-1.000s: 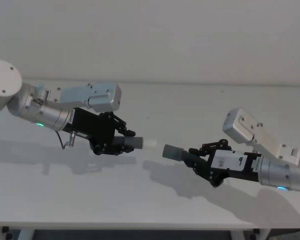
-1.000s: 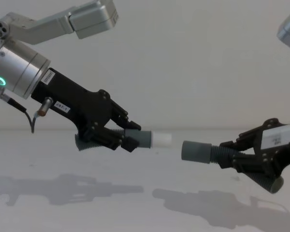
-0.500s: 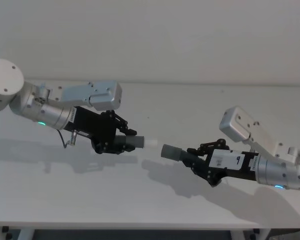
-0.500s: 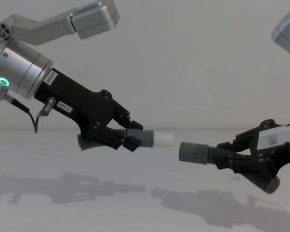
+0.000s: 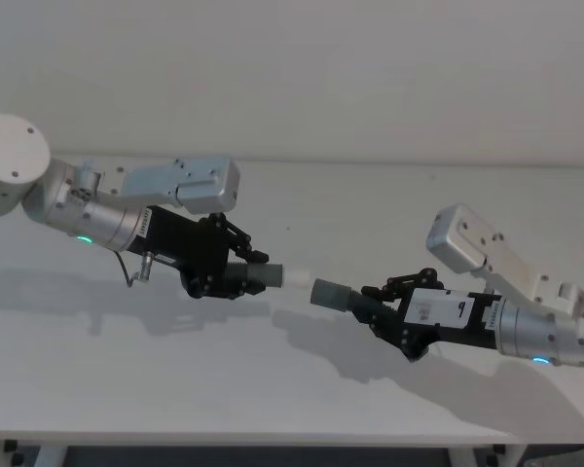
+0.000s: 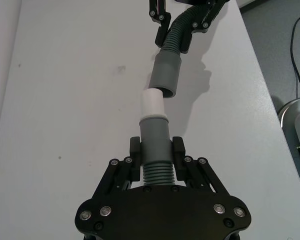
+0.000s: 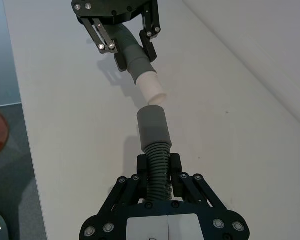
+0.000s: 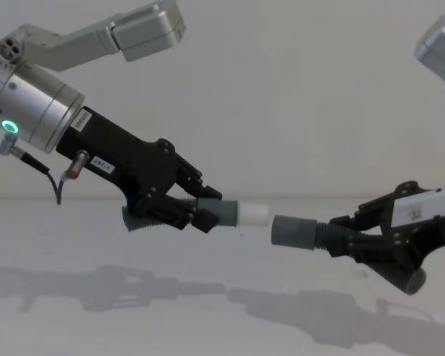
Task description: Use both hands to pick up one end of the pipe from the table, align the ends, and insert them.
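Both pipe pieces are held in the air above the white table (image 5: 273, 389). My left gripper (image 5: 237, 273) is shut on the grey collar just ahead of its ribbed hose, and the white plug tip (image 8: 254, 214) points right. My right gripper (image 5: 380, 305) is shut on the other ribbed piece, whose wide grey socket cuff (image 8: 293, 232) points left. A narrow gap separates tip and socket, and the socket sits slightly lower. In the left wrist view the plug tip (image 6: 153, 104) almost meets the socket mouth (image 6: 166, 75), a little off to one side. In the right wrist view the socket (image 7: 152, 125) faces the tip (image 7: 151, 87).
The grippers' shadows fall on the bare table below. A plain wall (image 5: 302, 78) stands behind the table's back edge. The table's front edge (image 5: 273, 443) runs near the bottom of the head view.
Both grippers have crept toward each other, the right one more. The gap between the white plug tip and the socket cuff has narrowed to a sliver.
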